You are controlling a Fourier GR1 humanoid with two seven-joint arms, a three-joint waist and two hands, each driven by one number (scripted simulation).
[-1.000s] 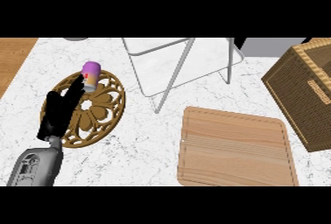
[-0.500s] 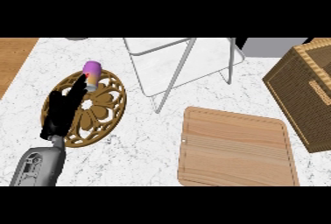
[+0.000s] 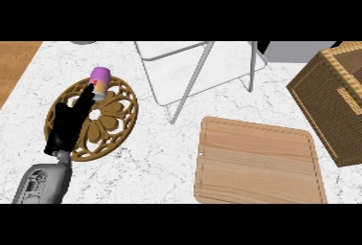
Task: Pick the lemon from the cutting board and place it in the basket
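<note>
The left hand (image 3: 71,124) is lying over the round wooden trivet (image 3: 106,119) at the left of the table (image 3: 163,153), with the grey forearm entering from the lower left edge. Its fingers (image 3: 86,98) are extending straight and narrow, held together, holding nothing, and their tips are pointing up toward a small purple-capped bottle (image 3: 100,81) standing at the trivet's far rim. The tips are lying just beside or touching the bottle; which of the two cannot be told.

The right hand is not showing in the head view.

No lemon is showing anywhere. The cutting board (image 3: 258,162) is lying at the lower right of the table with its top bare, its long axis running away from the robot. The basket (image 3: 336,95), brown and woven, is standing just beyond the board's right edge, at the right border.

Judgement: the board and basket are lying well apart from the left hand, to its right, so the right arm is probably the nearer one for any move there.

The table surface is white marble with grey veining. A white metal-framed stand (image 3: 201,67) is standing at the back of the table, and a strip of wooden flooring (image 3: 14,67) is showing at the upper left.
</note>
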